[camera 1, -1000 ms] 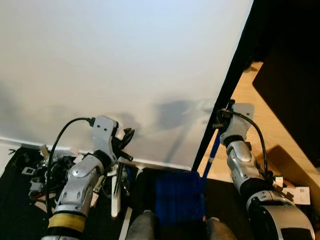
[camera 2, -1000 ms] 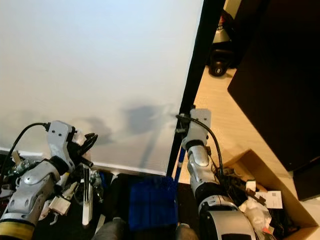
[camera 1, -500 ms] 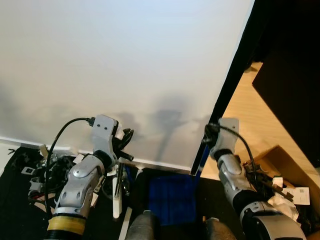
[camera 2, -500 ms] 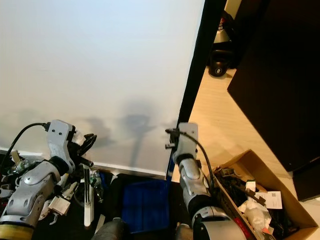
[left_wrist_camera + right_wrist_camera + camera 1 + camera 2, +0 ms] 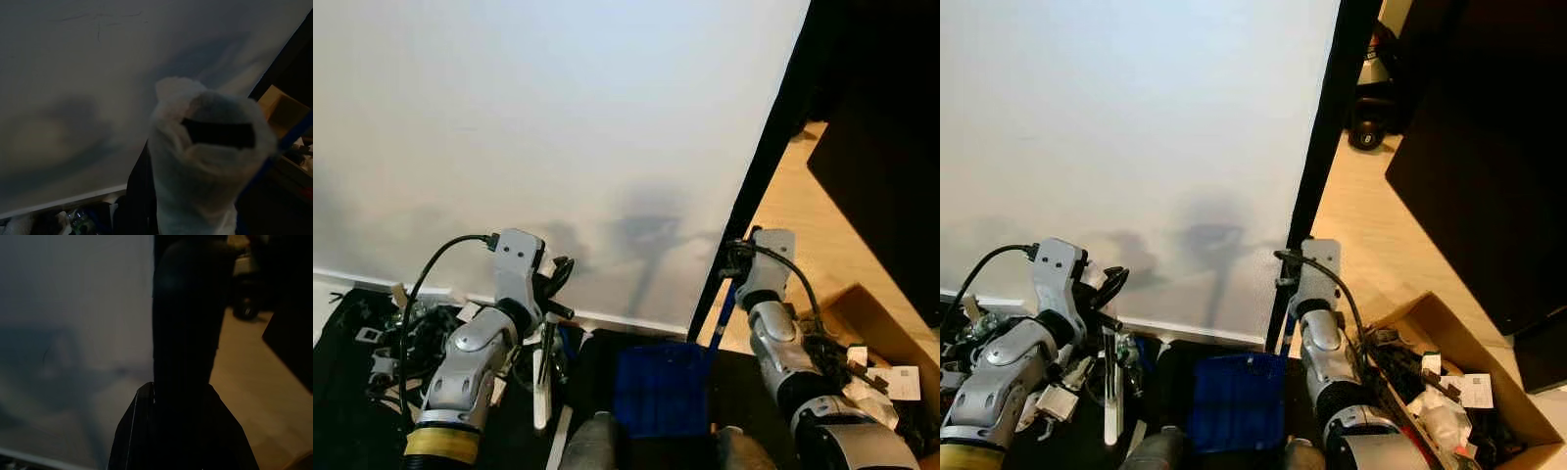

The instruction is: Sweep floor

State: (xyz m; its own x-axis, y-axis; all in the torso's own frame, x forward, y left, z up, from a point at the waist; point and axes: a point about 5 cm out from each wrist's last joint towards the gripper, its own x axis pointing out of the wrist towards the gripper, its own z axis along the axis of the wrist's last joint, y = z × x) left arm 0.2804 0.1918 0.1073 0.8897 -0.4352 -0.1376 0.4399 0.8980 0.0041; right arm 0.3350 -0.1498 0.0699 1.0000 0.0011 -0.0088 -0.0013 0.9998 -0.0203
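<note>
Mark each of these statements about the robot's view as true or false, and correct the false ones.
1. A blue dustpan lies low in the head view between the two arms. True.
2. A white wall stands straight ahead of the robot. True.
3. The floor to the robot's right is grey carpet. False: it is light wooden floor.
4. The cardboard box to the robot's right has nothing in it. False: it holds a jumble of small items.
5. The left gripper is raised near the wall, with a white handle hanging below it. True.
6. The right gripper rests inside the cardboard box. False: it is up beside the dark door frame.
</note>
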